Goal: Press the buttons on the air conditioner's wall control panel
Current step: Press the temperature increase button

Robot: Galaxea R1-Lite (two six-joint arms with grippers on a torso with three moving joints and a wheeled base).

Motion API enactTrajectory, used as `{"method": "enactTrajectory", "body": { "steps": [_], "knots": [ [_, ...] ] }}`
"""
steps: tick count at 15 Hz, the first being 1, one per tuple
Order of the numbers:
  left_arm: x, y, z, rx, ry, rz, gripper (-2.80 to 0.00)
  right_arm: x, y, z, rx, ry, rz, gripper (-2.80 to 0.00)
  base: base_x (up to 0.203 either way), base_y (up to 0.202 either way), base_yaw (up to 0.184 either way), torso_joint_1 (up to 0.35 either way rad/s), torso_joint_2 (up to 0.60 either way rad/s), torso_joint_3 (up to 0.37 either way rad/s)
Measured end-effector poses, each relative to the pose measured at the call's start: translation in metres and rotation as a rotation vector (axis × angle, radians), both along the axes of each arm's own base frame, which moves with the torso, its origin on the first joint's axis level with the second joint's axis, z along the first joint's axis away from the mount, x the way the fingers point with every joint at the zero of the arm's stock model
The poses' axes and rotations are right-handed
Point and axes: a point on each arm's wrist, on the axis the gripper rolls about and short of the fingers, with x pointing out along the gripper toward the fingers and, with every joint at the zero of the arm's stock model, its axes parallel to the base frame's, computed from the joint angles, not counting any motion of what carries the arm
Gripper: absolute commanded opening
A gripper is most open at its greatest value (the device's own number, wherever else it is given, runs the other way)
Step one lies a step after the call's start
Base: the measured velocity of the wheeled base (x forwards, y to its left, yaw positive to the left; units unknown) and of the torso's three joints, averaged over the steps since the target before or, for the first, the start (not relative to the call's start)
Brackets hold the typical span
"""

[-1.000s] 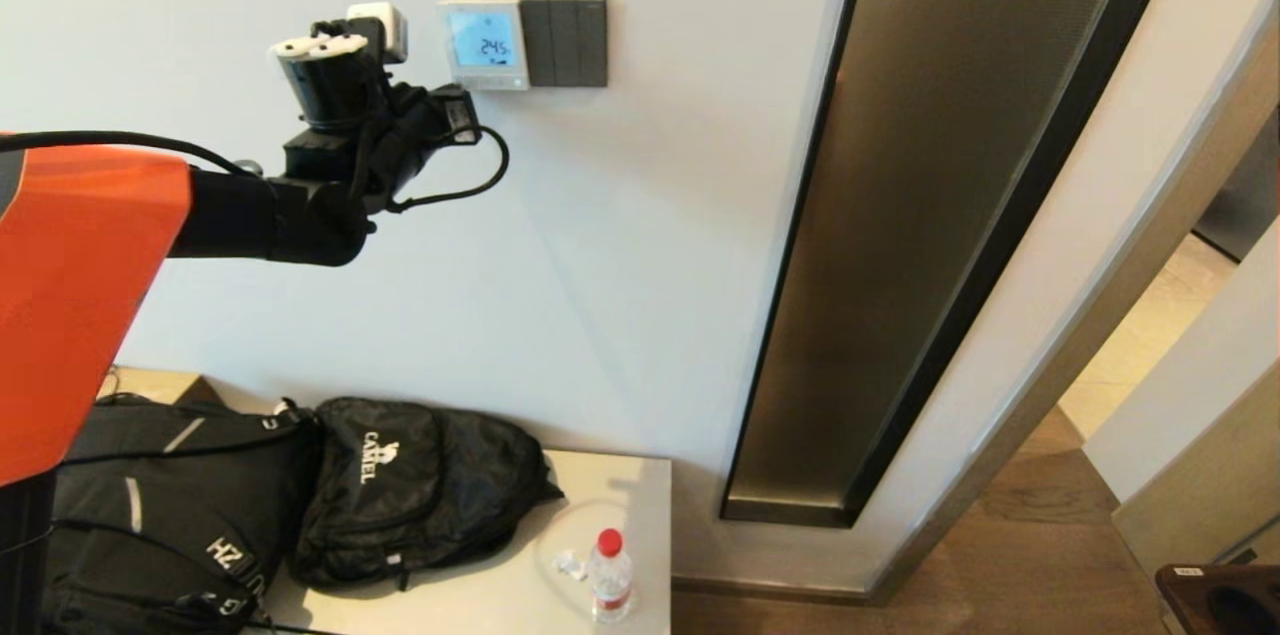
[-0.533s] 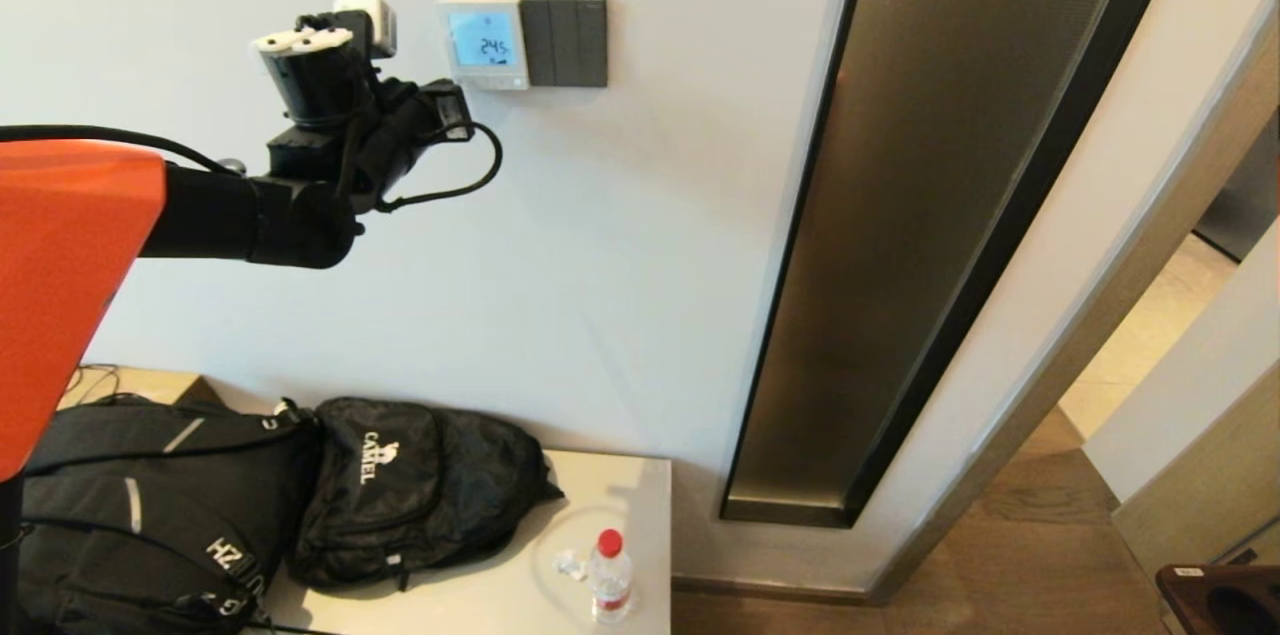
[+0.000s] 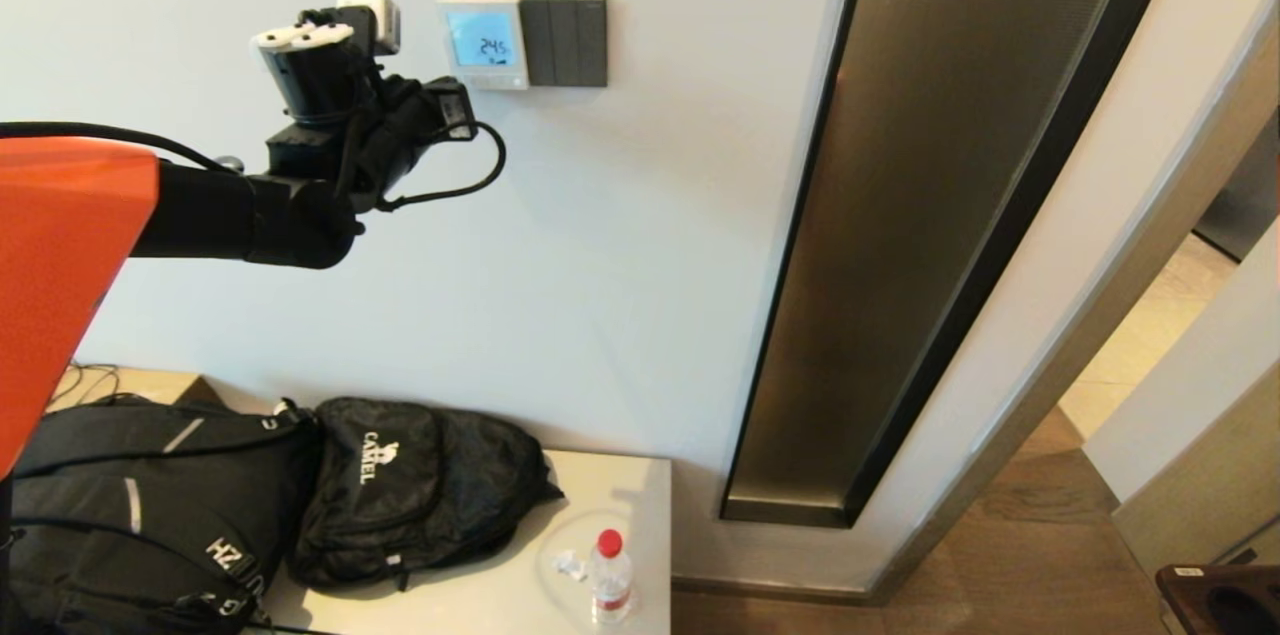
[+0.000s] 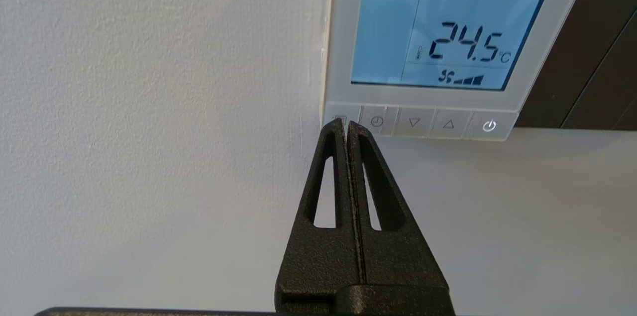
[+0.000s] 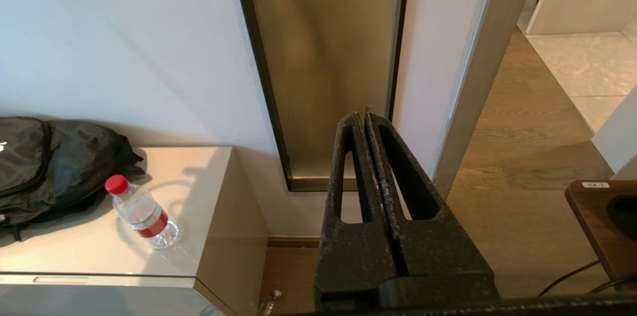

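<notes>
Black and pressed tight together, the left gripper's [image 4: 347, 124] fingers meet at the end key of the buttons [image 4: 418, 122], the row running away from the tips along the lower edge of the air conditioner's wall control panel [image 4: 438, 47]. Its blue screen just beyond reads 24.5. Since half a second ago the arm has barely shifted, edging slightly higher. Past the panel sits a dark switch plate [image 3: 566, 40]. The right gripper [image 5: 362, 116] hangs clenched and empty, well away from the panel.
</notes>
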Motion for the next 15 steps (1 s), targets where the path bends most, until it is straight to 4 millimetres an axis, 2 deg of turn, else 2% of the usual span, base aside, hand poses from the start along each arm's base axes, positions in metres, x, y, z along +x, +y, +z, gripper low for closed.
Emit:
{"method": "enactTrajectory", "body": {
  "steps": [7, 15],
  "knots": [
    [-0.009, -0.032, -0.002, 0.009, 0.008, -0.070, -2.80, 0.000, 0.000, 0.000, 0.000, 0.000, 0.000, -2.80, 0.000, 0.000, 0.000, 0.000, 0.00, 0.000],
    [-0.001, -0.039, -0.001, 0.017, 0.004, -0.076, -2.80, 0.000, 0.000, 0.000, 0.000, 0.000, 0.000, -2.80, 0.000, 0.000, 0.000, 0.000, 0.00, 0.000]
  ]
}}
